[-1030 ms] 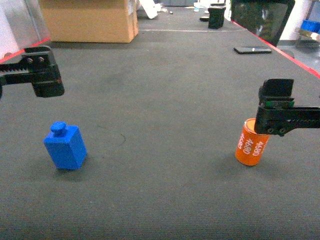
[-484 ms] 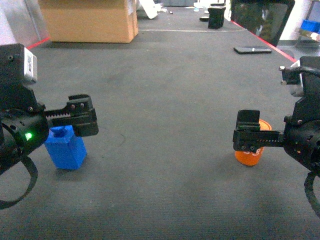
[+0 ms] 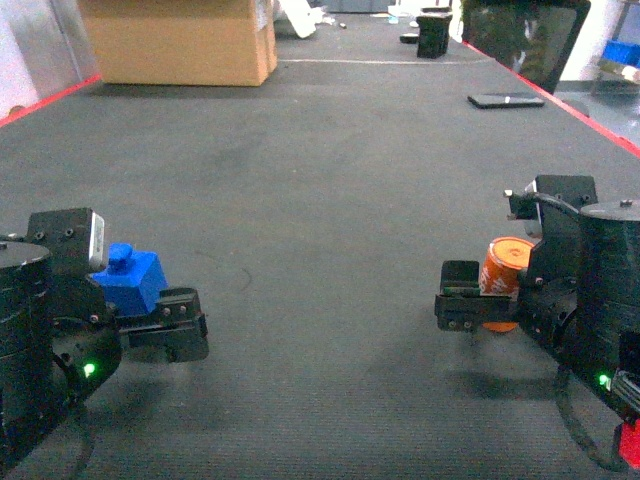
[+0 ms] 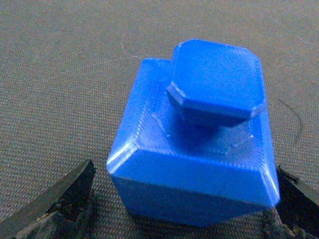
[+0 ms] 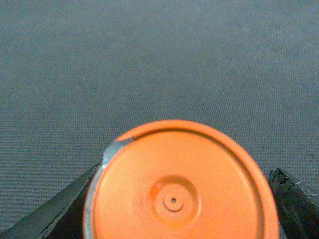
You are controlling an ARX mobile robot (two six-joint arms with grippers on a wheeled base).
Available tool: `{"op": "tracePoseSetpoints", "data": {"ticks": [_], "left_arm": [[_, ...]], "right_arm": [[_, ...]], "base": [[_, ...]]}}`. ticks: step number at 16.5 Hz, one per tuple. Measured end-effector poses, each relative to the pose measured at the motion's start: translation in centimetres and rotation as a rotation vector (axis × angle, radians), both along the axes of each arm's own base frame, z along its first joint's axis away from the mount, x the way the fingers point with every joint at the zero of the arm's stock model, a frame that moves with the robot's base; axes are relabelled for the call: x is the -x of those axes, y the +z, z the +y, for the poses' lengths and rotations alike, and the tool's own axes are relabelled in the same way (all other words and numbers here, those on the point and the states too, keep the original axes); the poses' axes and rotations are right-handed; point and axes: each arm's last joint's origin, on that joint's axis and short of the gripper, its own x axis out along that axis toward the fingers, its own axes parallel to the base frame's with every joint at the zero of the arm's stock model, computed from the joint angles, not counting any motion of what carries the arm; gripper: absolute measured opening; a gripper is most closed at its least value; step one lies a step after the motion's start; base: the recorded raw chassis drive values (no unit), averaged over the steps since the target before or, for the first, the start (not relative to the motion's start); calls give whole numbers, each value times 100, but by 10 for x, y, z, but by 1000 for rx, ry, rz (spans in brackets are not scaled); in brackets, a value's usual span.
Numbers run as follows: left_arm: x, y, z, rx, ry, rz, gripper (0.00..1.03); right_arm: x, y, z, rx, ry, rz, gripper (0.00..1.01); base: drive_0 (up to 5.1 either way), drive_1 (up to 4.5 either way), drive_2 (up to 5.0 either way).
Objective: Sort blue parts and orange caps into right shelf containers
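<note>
Robot arms reach low over a dark gray desk (image 3: 330,180), each end effector spread around a part. On the left, the left end effector (image 4: 174,199) straddles a blue block (image 4: 194,144) with a knob on top; a gap shows beside the left finger (image 4: 65,194), while contact at the other finger cannot be judged. On the right, the right end effector (image 5: 174,209) brackets an upright orange cap (image 5: 182,189), its fingers (image 5: 60,214) at either side, contact unclear. A cardboard box (image 3: 175,40) and a black phone (image 3: 505,99) sit well behind.
</note>
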Motion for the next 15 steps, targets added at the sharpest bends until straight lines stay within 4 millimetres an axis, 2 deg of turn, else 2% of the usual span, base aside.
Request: {"op": "tracePoseSetpoints", "data": {"ticks": [3, 4, 6, 9, 10, 13, 14, 15], "left_arm": [[-4, -3, 1, -9, 13, 4, 98], [-5, -3, 1, -12, 14, 4, 93], [-5, -3, 0, -14, 11, 12, 73], [-5, -4, 0, -10, 11, 17, 45], [-5, -2, 0, -1, 16, 5, 41], [4, 10, 2, 15, 52, -69, 41], [12, 20, 4, 15, 66, -109, 41], [26, 39, 5, 2, 77, -179, 41]], "right_arm": [[-2, -6, 0, 14, -39, -1, 98], [-3, -5, 1, 20, -51, -14, 93], [-3, -5, 2, 36, -47, -15, 71], [-3, -6, 2, 39, -44, -5, 44], [-3, -5, 2, 38, -43, -7, 44], [11, 6, -2, 28, -42, -33, 44], [21, 21, -6, 13, -44, -76, 43], [37, 41, -11, -6, -41, -134, 43]], "base": [[0, 0, 0], [0, 0, 0], [0, 0, 0], [0, 0, 0], [0, 0, 0], [0, 0, 0], [0, 0, 0], [0, 0, 0]]}}
